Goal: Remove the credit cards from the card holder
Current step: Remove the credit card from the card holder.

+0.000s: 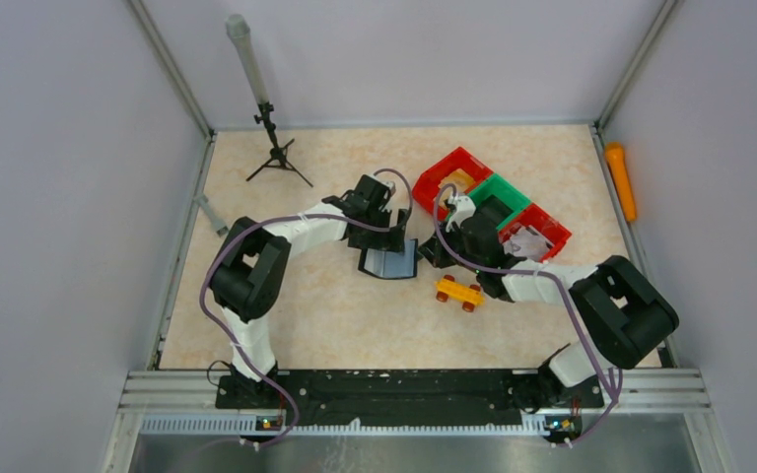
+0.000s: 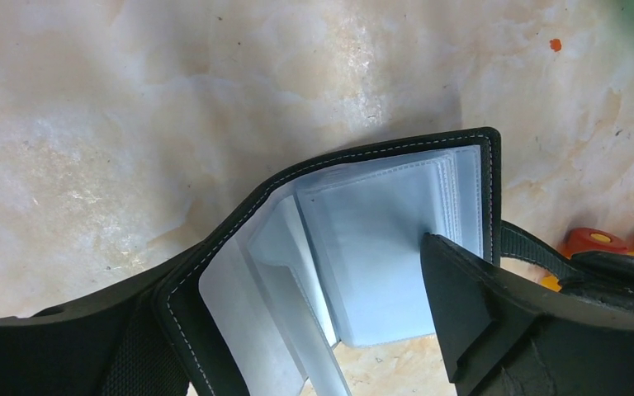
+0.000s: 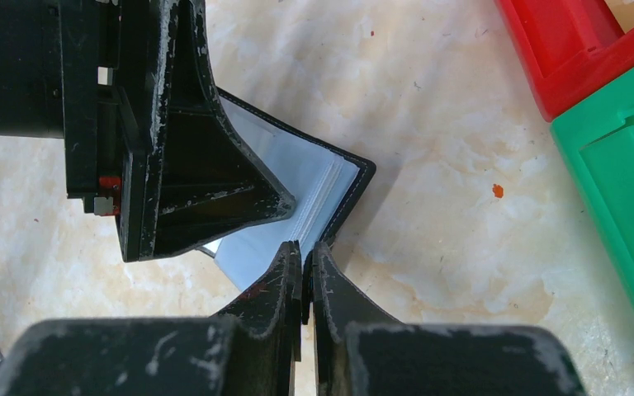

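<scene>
- Jaws of left gripper [image 2: 305, 280] spread wide around the open card holder [image 2: 380, 247].
- Right gripper [image 3: 305, 250] jaws pressed together, tips at its edge.
- Beige marbled table [image 1: 335, 320], grey walls [image 1: 59, 148]; card holder near table centre.

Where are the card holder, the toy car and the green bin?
card holder [image 2: 380, 247]: left wrist view, on its clear inner sleeves.
toy car [image 1: 459, 292]: top view, on its yellow body.
green bin [image 3: 619, 165]: right wrist view, on its plastic side.
</scene>
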Motion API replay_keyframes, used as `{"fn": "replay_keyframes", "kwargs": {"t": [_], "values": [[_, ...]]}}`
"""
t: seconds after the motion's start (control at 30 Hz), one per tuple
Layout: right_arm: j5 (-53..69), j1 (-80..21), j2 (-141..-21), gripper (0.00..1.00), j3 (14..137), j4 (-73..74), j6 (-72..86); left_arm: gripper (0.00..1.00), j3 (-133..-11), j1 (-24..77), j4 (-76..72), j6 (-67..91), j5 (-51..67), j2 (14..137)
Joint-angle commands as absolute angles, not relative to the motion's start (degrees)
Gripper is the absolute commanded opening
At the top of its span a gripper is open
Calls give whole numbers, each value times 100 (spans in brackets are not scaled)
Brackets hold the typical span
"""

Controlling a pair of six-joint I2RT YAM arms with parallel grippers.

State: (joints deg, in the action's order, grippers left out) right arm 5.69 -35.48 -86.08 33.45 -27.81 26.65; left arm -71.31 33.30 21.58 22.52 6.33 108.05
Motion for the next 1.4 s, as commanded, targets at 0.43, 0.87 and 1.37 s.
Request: {"fn": "replay_keyframes", "kwargs": {"t": [0.43, 0.87, 1.37], "values": [[598, -3542, -8556, 0, 3601, -3044, 2651, 99, -7144, 3570, 2696, 1948, 69, 11071], [439, -3542, -8468, 0, 3565, -2994, 2627, 56, -7256, 3572, 2984, 2132, -741, 11109], [208, -3542, -9262, 63, 4273, -1880, 2626, 41, -6364, 2772, 1605, 2417, 2148, 10555]]}}
